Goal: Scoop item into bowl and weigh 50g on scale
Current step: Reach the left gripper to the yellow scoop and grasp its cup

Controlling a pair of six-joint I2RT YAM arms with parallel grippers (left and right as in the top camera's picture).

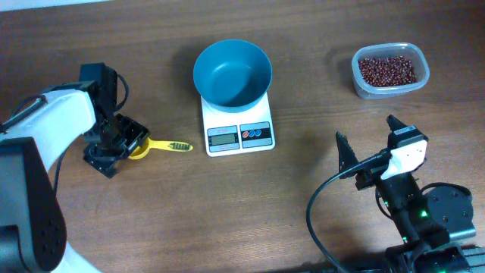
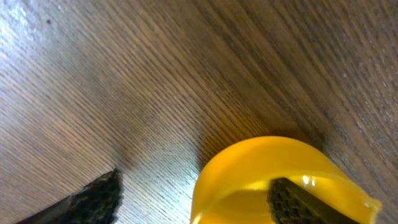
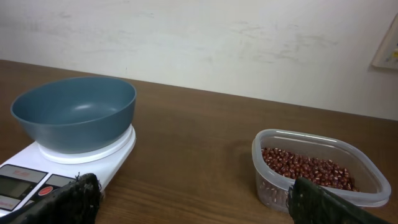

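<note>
The blue bowl (image 1: 232, 72) stands empty on the white scale (image 1: 239, 136); both also show in the right wrist view, the bowl (image 3: 74, 112) on the scale (image 3: 118, 149). The red-brown beans (image 1: 386, 70) (image 3: 305, 168) lie in a clear tub (image 1: 361, 85) (image 3: 264, 180) at the back right. A yellow scoop (image 1: 163, 146) lies on the table left of the scale. My left gripper (image 1: 125, 144) (image 2: 196, 180) is open over the scoop's cup (image 2: 261, 168), with one finger inside the cup and one outside. My right gripper (image 1: 364, 129) (image 3: 193, 186) is open and empty, in front of the tub.
The scoop's handle points right toward the scale. The scale's display and its red and blue buttons (image 1: 256, 134) face the front. A black cable (image 1: 318, 201) loops from the right arm over the front of the table.
</note>
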